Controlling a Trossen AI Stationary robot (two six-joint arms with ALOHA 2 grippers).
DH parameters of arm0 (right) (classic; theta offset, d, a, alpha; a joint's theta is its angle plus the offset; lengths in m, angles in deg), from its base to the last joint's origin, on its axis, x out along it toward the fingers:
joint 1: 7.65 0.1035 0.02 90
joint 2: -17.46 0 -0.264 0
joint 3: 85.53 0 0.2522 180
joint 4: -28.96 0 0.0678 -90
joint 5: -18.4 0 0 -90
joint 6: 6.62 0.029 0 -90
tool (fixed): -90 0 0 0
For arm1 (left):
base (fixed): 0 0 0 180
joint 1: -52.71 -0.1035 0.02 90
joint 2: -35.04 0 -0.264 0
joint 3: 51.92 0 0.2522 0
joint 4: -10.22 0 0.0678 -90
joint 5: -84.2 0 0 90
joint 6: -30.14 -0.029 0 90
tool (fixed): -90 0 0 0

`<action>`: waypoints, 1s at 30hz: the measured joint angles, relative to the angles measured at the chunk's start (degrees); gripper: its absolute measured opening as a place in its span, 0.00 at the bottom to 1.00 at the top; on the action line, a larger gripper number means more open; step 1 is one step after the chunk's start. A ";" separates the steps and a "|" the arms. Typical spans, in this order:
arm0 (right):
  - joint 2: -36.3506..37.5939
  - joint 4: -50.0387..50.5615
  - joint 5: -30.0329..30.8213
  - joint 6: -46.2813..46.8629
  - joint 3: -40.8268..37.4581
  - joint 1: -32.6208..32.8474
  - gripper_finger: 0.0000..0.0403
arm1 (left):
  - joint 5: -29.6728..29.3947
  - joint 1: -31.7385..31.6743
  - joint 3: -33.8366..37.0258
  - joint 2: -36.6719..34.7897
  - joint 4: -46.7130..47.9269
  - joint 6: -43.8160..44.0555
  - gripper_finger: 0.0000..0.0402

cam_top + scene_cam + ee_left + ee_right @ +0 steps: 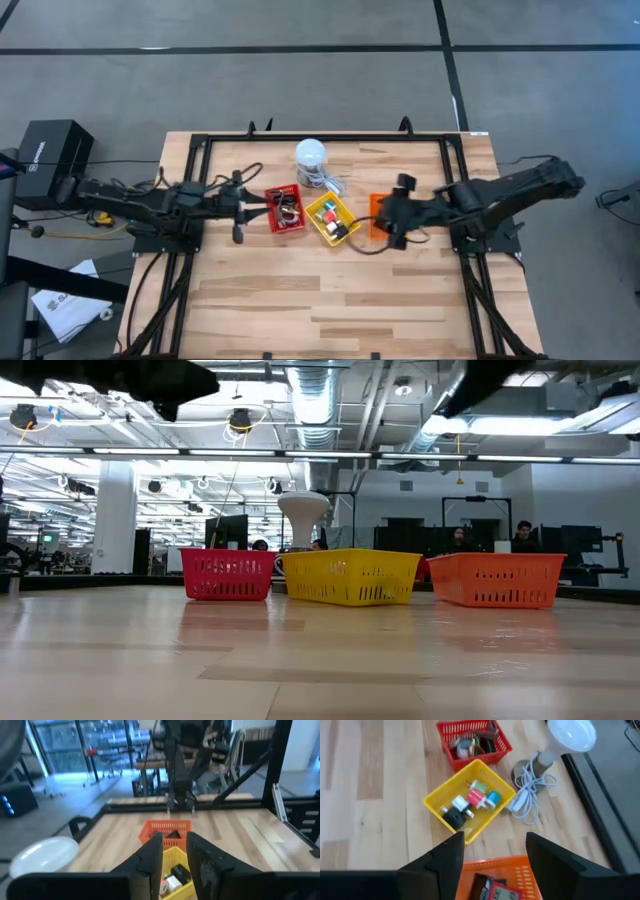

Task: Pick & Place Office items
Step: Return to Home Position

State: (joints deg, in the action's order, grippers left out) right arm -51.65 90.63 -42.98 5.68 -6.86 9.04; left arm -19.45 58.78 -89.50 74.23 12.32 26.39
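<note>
Three small trays stand in a row on the wooden table. The red tray holds a green ring, a wire ring and brown pieces. The yellow tray holds small black, white, pink, green and blue pieces. The orange tray holds a dark and red item. My left gripper hovers level just left of the red tray, nearly closed, with nothing between its fingers. My right gripper hangs open above the orange tray, slanting down.
A white lamp with a coiled cable stands just behind the red and yellow trays. A black frame borders the table's far, left and right sides. Bare wood lies toward the near edge.
</note>
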 joint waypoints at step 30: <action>67.34 -46.19 -0.10 -15.83 -56.25 2.59 0.47 | 5.11 -0.02 23.50 -26.84 -18.62 -5.22 0.14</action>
State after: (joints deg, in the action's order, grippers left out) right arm 15.69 44.44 -43.08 -10.15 -63.12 11.63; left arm -14.34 58.76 -66.00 47.40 -6.30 21.17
